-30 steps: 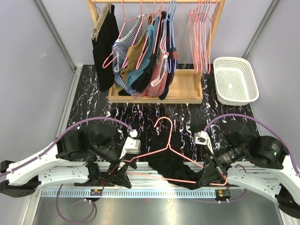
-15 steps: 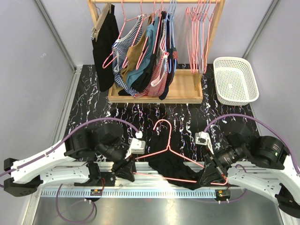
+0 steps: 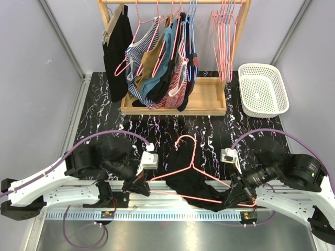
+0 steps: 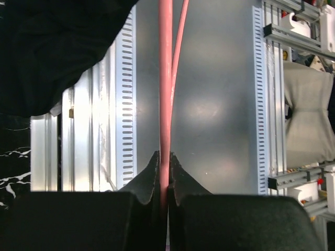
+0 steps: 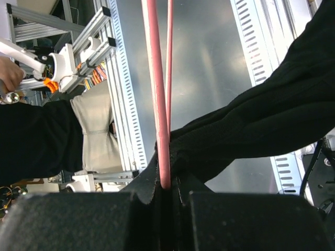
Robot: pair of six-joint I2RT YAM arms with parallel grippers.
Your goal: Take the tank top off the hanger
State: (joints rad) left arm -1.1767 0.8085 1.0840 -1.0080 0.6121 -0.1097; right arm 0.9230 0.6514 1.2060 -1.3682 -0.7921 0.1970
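A pink wire hanger [image 3: 189, 166] lies over the table's near edge, its hook [image 3: 184, 139] pointing away from the arms. The black tank top [image 3: 189, 184] hangs bunched on its lower bar and right side. My left gripper [image 3: 142, 188] is shut on the hanger's left end; in the left wrist view the pink wire [image 4: 165, 104] runs straight out from between the closed fingers, with the tank top [image 4: 52, 47] at upper left. My right gripper [image 3: 236, 195] is shut on the hanger's right end [image 5: 159, 104], with tank top fabric [image 5: 272, 120] pressed against the jaws.
A wooden rack [image 3: 209, 102] at the back holds several hung garments [image 3: 162, 63] and empty pink hangers [image 3: 224, 31]. A white basket [image 3: 247, 70] stands at the back right. Slotted aluminium rails [image 3: 172, 214] run along the near edge under the hanger.
My left gripper, open a second ago, has closed on the hanger's left end. The hanger has shifted slightly to the right. The right gripper has kept its grip.
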